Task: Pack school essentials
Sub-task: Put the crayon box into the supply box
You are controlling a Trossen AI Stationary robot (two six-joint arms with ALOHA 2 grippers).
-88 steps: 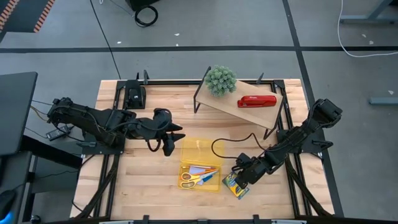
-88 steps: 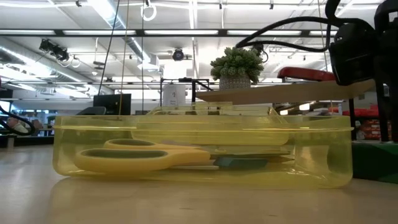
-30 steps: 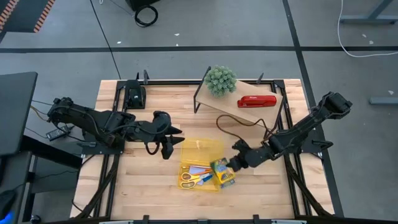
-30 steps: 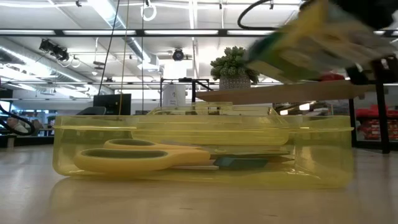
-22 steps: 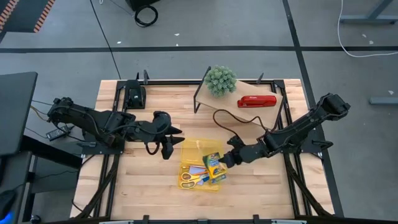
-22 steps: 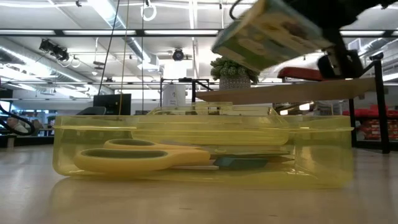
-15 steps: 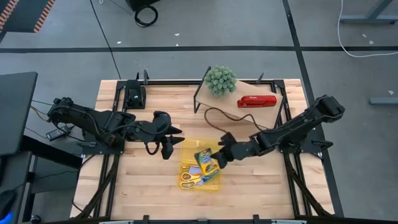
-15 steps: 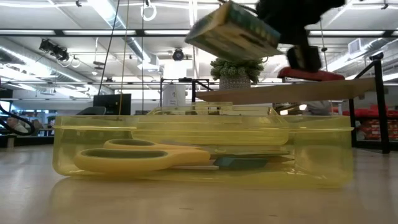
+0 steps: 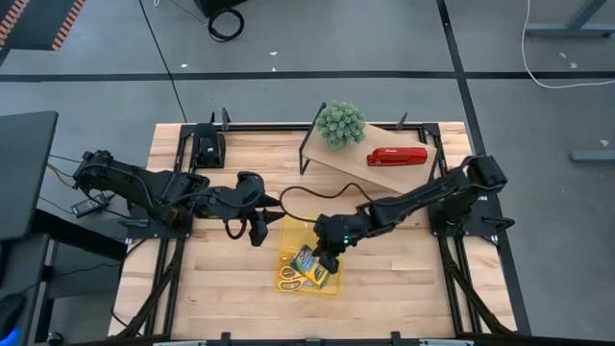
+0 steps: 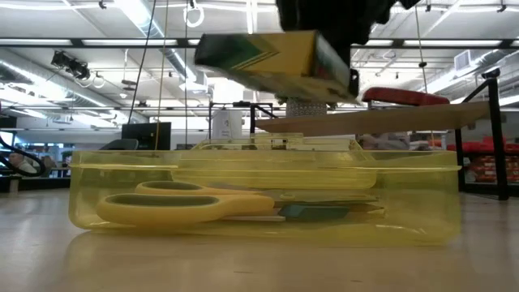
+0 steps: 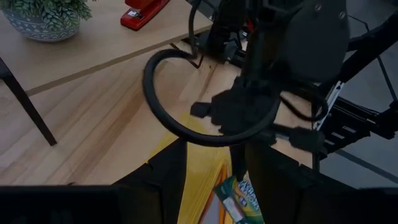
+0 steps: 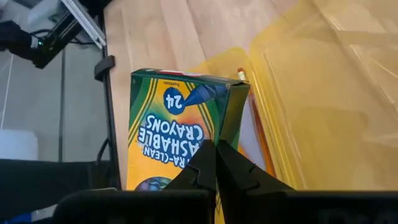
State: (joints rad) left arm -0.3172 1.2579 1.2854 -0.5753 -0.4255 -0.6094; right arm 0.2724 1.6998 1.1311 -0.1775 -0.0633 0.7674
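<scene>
**Crayon box hangs over the packing tub**

The right tool [image 9: 327, 258], pinched shut on the green-and-yellow cardboard crayon box [image 10: 272, 58], holds it above the clear yellow plastic tub [image 10: 422, 195] near the counter's front edge. The left tool [image 9: 261, 217] waits beside the tub, fingers partly apart. The box looks light, stiff, crushable: best gripped across its narrow end.

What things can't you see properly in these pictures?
- Pencils, pen, eraser and notepad: high view, covered by the crayon box held in the right gripper over the yellow case.
- Left gripper: own wrist view shows only dark blurred edges.
- Potted plant: low view, mostly behind the crayon box.
</scene>
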